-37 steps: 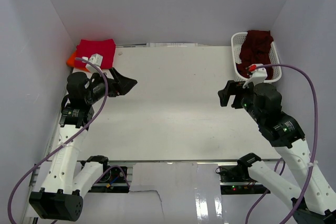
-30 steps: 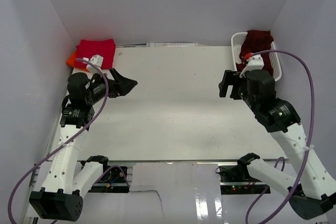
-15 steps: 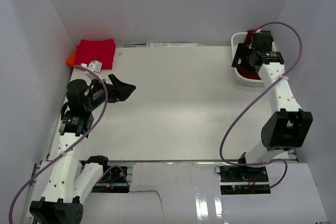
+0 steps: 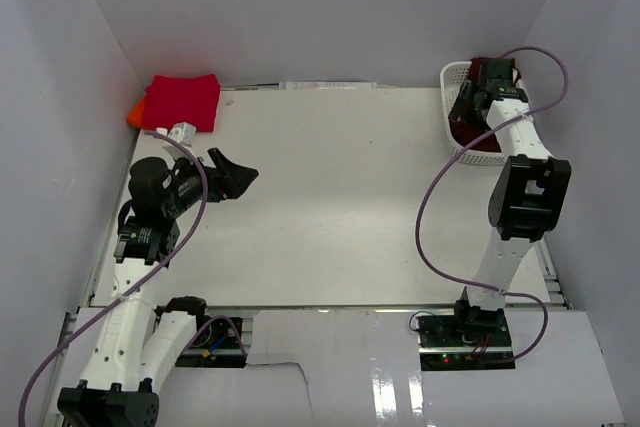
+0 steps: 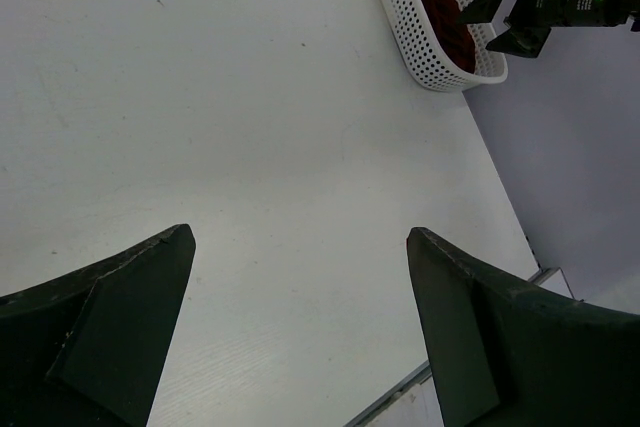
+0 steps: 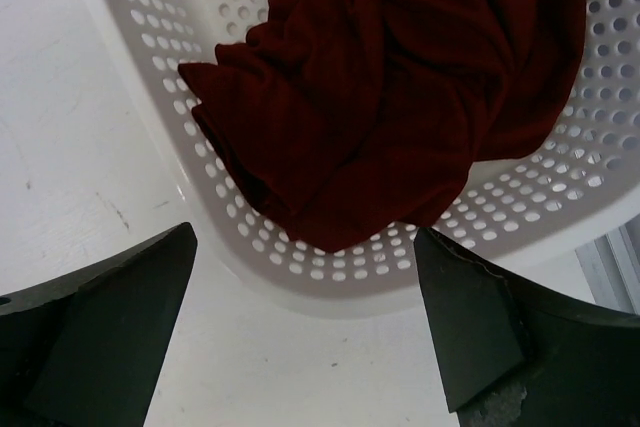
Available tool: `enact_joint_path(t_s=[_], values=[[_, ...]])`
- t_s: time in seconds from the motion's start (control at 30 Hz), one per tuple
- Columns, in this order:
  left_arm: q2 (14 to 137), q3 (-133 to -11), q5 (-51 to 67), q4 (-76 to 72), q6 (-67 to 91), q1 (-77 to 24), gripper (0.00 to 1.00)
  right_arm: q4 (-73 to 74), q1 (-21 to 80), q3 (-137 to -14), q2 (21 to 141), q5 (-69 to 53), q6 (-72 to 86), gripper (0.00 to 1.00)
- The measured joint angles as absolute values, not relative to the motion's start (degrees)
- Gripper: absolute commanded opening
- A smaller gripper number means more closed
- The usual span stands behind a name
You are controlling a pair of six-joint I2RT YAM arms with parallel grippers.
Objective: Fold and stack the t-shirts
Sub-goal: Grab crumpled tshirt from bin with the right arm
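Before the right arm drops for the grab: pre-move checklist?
1. Right gripper open: ok, jaws wide, nothing between them.
2. Aimed at maroon shirt: ok, it lies bunched right below.
3. Shirt free to lift: cannot tell, it fills the white basket and folds may snag.
4. Left gripper out of the way: ok, open, empty, over the table, far from the basket.
5. Stack in place: ok, red shirt folded at the far left corner.
6. Orange shirt folded: cannot tell, mostly hidden under the red.
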State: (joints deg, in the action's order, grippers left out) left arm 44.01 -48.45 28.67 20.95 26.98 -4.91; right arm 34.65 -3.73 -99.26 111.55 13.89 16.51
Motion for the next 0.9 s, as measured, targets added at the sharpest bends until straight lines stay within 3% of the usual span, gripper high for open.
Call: enact_joint_path(t_s=[0.27, 0.67, 0.77, 0.9], values=[[42.9, -46.4, 28.8, 21.0, 27.0, -4.9, 0.98, 25.6, -3.6, -100.2, 116.3, 19.5, 16.5, 0.95], [42.4, -45.6, 29.9, 21.0, 27.0, -4.9, 0.98, 20.8, -4.4, -110.8, 134.0, 25.5, 13.6, 0.98], [42.4, -45.6, 30.0, 21.0, 27.0, -4.9, 0.98, 20.5, -5.1, -112.6, 136.2, 25.6, 12.7, 0.84], [42.4, -45.4, 30.0, 21.2, 27.0, -4.9, 0.98, 20.1, -6.1, -113.9, 137.2, 25.3, 12.1, 0.49]])
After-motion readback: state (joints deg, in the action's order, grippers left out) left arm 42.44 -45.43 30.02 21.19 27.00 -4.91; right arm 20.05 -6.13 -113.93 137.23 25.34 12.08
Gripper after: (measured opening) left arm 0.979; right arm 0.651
